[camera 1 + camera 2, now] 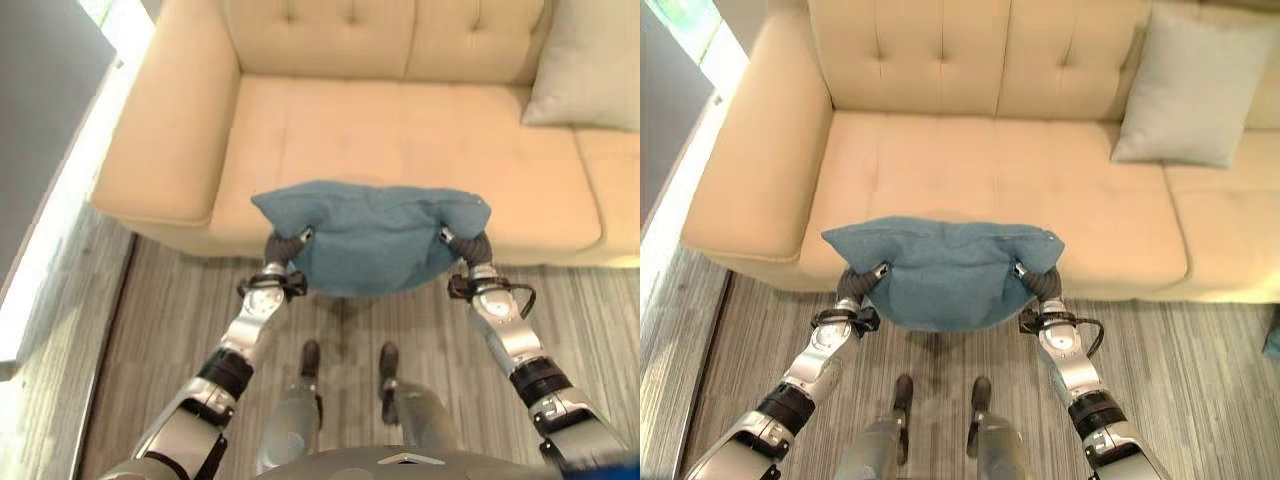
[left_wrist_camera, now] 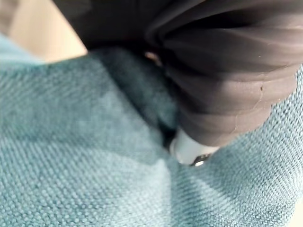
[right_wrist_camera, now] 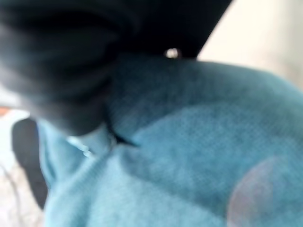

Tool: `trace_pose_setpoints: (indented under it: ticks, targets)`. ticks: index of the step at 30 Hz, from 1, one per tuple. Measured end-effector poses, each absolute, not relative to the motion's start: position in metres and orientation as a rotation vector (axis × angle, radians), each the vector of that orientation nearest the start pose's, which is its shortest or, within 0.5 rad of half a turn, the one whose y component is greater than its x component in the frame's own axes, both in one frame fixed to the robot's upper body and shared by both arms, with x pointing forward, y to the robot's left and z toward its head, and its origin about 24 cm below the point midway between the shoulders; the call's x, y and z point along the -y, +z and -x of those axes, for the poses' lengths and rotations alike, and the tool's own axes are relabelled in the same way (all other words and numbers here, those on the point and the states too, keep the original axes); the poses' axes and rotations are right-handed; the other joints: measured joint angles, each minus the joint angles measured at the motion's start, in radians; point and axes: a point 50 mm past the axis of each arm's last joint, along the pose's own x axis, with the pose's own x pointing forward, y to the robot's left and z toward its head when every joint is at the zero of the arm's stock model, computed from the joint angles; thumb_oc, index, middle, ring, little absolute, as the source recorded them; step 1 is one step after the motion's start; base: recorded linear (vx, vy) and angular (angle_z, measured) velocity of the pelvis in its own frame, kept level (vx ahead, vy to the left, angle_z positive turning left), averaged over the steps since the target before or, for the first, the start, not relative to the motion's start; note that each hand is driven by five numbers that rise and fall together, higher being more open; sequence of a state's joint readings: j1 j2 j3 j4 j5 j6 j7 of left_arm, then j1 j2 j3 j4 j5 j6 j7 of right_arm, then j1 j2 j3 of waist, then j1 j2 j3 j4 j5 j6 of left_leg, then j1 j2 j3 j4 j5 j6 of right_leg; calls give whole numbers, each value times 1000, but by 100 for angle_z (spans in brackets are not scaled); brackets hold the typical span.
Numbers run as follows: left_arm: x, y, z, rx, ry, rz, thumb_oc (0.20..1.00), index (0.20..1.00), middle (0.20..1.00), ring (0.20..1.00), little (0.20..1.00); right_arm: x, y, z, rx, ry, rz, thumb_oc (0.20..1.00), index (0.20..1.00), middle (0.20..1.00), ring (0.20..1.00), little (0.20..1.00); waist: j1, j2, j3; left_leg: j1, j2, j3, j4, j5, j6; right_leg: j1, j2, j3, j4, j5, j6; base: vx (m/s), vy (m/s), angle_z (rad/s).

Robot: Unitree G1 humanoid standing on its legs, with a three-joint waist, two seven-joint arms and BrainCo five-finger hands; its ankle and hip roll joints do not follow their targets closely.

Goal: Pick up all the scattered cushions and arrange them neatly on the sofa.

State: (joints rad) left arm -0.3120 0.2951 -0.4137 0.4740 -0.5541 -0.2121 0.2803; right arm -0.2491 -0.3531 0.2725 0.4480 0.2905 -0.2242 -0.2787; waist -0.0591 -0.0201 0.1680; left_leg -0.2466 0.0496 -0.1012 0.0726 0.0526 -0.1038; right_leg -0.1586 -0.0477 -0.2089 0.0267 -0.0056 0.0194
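A teal cushion hangs in the air between my two hands, just in front of the beige sofa's seat and above the floor. My left hand presses into its left end and my right hand into its right end, both dark covers sunk in the fabric. Up close, the teal cloth bulges round the left hand's cover, and the cushion does the same against the right hand. A light grey cushion leans upright against the sofa's backrest on the right.
The sofa's wide left armrest stands ahead on the left. Grey wood-grain planks cover the floor before the sofa. A wall and a bright strip run along the left. A teal edge shows on the floor at far right.
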Motion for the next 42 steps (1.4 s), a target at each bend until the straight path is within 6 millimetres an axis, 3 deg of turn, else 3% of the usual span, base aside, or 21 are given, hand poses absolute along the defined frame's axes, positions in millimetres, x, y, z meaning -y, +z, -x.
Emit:
trace_pose_setpoints:
  ticks: [3, 6, 11, 15, 17, 19, 20, 21, 24, 25, 26, 29, 30, 32, 34, 35, 36, 38, 39, 40, 42]
  targets:
    - [-145, 12, -295, -131, 15, 111, 200, 200, 200, 200, 200, 188, 20, -288, -38, -103, 135, 200, 200, 200, 200, 200, -6, -5, -10, 15, 14, 24, -5, 6, -9, 60, 15, -36, -67, 27, -22, 114, 3, 29]
    - [-142, 6, -290, -156, 8, 115, 200, 200, 200, 200, 200, 193, 18, -287, -44, -121, 133, 200, 200, 200, 200, 200, -9, 5, -26, 39, 21, 72, -54, 10, -1, 68, 14, -35, -82, 28, -10, 145, 105, 1]
    - [-153, -2, -283, -188, 17, 73, 200, 200, 200, 200, 200, 184, 13, -286, -75, -96, 97, 200, 200, 200, 200, 200, 4, -10, -42, 105, -21, 145, -71, -14, 74, 67, -21, 75, -68, 53, 13, 188, 243, -58]
    - [-166, 0, -283, -178, 25, 26, 200, 200, 200, 200, 200, 171, 9, -285, -95, -41, 94, 200, 200, 200, 200, 200, 14, 1, -33, 161, -32, 211, -45, -57, 134, -94, -44, 167, 276, 57, 89, 93, 182, -73]
    - [-163, -2, -281, -181, 20, 23, 200, 200, 200, 200, 200, 176, 11, -285, -89, -50, 101, 200, 200, 200, 200, 200, 13, 3, -31, 175, -60, 214, -57, -80, 151, -163, -68, 167, 392, 6, 89, 264, -6, -18]
    - [-167, -1, -282, -175, 43, 36, 200, 200, 200, 200, 200, 174, 15, -289, -74, -24, 120, 200, 200, 200, 200, 200, 24, 18, -23, 178, -78, 199, -100, -78, 149, -184, -18, 162, 187, -19, 104, 291, -69, -4]
    - [-168, 0, -283, -173, 49, 39, 200, 200, 200, 200, 200, 173, 14, -288, -79, -14, 121, 200, 200, 200, 200, 200, 21, 15, -22, 177, -93, 195, -110, -65, 130, -181, 1, 167, 18, 9, 109, 301, -114, 18]
    - [-168, -2, -281, -177, 54, 44, 200, 200, 200, 200, 200, 173, 11, -286, -90, -8, 120, 200, 200, 200, 200, 200, 18, 11, -22, 178, -104, 188, -101, -62, 125, -178, 0, 185, -14, 34, 107, 210, -111, 51]
    - [-158, -13, -272, -221, 33, 66, 200, 200, 200, 200, 200, 185, -1, -274, -144, -30, 134, 200, 200, 200, 200, 200, -5, 9, -36, 233, -126, 91, -111, -78, 129, -84, 20, 222, 5, 92, 58, 251, -165, 105]
    - [-157, -14, -271, -225, 26, 64, 200, 200, 200, 200, 200, 188, -2, -272, -151, -38, 139, 200, 200, 200, 200, 200, -6, 2, -53, 237, -126, 62, -112, -84, 121, -49, 30, 231, -20, 117, 16, 172, -220, 133]
    - [-156, -15, -270, -231, 24, 69, 200, 200, 200, 200, 200, 191, 2, -275, -140, -30, 160, 200, 200, 200, 200, 200, 5, 5, -55, 220, -107, 52, -47, -94, 90, 9, 42, 187, -80, 140, -35, 144, -224, 109]
    - [-156, -15, -270, -232, 25, 75, 200, 200, 200, 200, 200, 189, 8, -279, -113, -22, 159, 200, 200, 200, 200, 200, 4, -16, -52, 112, -103, 85, 232, -130, 46, 69, 40, 170, -103, 130, -46, 160, -139, 47]
    - [-158, -13, -271, -225, 21, 72, 200, 200, 200, 200, 200, 189, 11, -280, -100, -24, 155, 200, 200, 200, 200, 200, 4, -32, -53, 89, -94, 90, 285, -165, 42, 101, 46, 179, -117, 87, -83, 219, -46, 12]
    - [-154, -8, -275, -205, -2, 73, 200, 200, 200, 200, 200, 192, 15, -282, -84, -45, 147, 200, 200, 200, 200, 200, 1, -55, -44, 72, -85, 99, 185, -165, 42, 108, 49, 184, -117, 68, -78, 224, 4, 8]
    - [-152, -7, -276, -203, -12, 69, 200, 200, 200, 200, 200, 191, 17, -284, -76, -48, 139, 200, 200, 200, 200, 200, 1, -67, -38, 55, -84, 100, 72, -155, 49, 109, 49, 193, -117, 59, -63, 166, 60, -15]
    - [-150, -9, -274, -213, -22, 63, 200, 200, 200, 200, 200, 194, 18, -285, -73, -64, 142, 200, 200, 200, 200, 200, 6, -68, -36, 13, -80, 94, -20, -86, 46, 117, 62, 200, -117, 53, -50, 230, 122, -35]
    - [-150, -9, -274, -214, -23, 62, 200, 200, 200, 200, 200, 194, 18, -284, -74, -67, 140, 200, 200, 200, 200, 200, 7, -65, -34, -18, -75, 94, -16, -55, 48, 123, 70, 203, -117, 49, -45, 176, 101, -59]
    - [-152, -12, -271, -227, -17, 61, 200, 200, 200, 200, 200, 193, 13, -281, -93, -63, 143, 200, 200, 200, 200, 200, 4, -45, -40, -18, -63, 117, -47, 11, 87, 156, 101, 229, -117, 32, -46, 198, 138, -59]
    - [-150, -13, -271, -228, -23, 64, 200, 200, 200, 200, 200, 196, 13, -280, -96, -66, 153, 200, 200, 200, 200, 200, -7, -14, -45, 8, -52, 117, -72, 37, 86, 172, 121, 230, -117, 19, -33, 249, 199, -50]
    - [-150, -12, -272, -224, -25, 62, 200, 200, 200, 200, 200, 195, 13, -281, -100, -72, 144, 200, 200, 200, 200, 200, -9, -7, -47, 41, -53, 119, -104, 80, 126, 184, 123, 249, -113, 2, -40, 155, 174, -47]
    - [-152, -10, -272, -217, -18, 60, 200, 200, 200, 200, 200, 190, 13, -282, -94, -69, 130, 200, 200, 200, 200, 200, -8, -5, -47, 97, -70, 152, -157, 89, 146, 180, 99, 278, -63, -34, 4, 109, 174, -65]
